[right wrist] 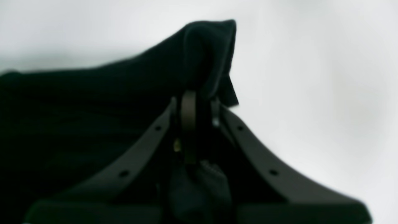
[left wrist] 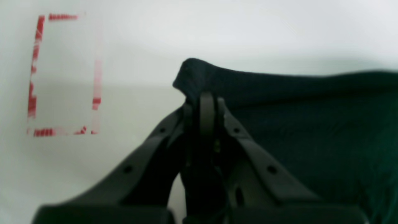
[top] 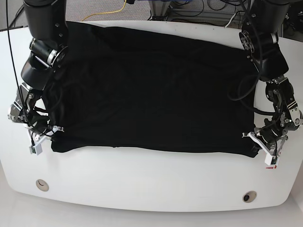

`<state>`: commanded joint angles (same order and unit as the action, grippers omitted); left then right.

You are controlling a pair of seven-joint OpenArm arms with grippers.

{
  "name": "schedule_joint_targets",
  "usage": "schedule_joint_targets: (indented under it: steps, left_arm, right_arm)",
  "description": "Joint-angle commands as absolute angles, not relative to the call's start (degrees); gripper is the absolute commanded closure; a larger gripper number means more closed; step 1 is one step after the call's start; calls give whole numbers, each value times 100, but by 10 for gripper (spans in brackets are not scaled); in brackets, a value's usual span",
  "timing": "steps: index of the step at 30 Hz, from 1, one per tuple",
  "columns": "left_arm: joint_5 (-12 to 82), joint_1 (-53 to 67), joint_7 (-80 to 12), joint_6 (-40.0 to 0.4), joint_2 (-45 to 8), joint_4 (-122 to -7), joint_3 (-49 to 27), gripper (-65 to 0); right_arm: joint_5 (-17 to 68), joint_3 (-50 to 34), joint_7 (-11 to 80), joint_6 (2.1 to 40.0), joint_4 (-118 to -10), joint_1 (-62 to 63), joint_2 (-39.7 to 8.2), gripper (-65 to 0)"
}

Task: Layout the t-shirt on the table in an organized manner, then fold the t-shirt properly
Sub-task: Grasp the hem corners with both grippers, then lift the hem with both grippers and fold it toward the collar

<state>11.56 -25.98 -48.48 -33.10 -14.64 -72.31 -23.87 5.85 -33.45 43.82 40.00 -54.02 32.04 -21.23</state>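
Base view: left gripper and right gripper each pinch t-shirt corners beside red marking.

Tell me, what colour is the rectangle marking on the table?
Red, a broken outline on the white table; the left wrist view shows it best.

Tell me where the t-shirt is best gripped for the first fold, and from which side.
Probably the two near corners of the t-shirt, each approached from its outer side: the cloth lies flat, so only its edges offer a pinch. The left tool and right tool are already shut there.
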Motion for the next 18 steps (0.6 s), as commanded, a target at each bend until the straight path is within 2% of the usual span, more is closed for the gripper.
schedule_joint_targets:
  steps: [9, 18]
  left_arm:
    - [1147, -2026, -5226, -3679, -1464, -8084, -2492, 0]
    - [1147, -1411, -5226, -3846, -1481, -8549, -2492, 0]
  right_arm:
    - [585, -3371, 5745, 4000, -7925, 2264, -1701, -14]
    - [585, -3371, 6765, 4000, -10062, 1297, -1262, -14]
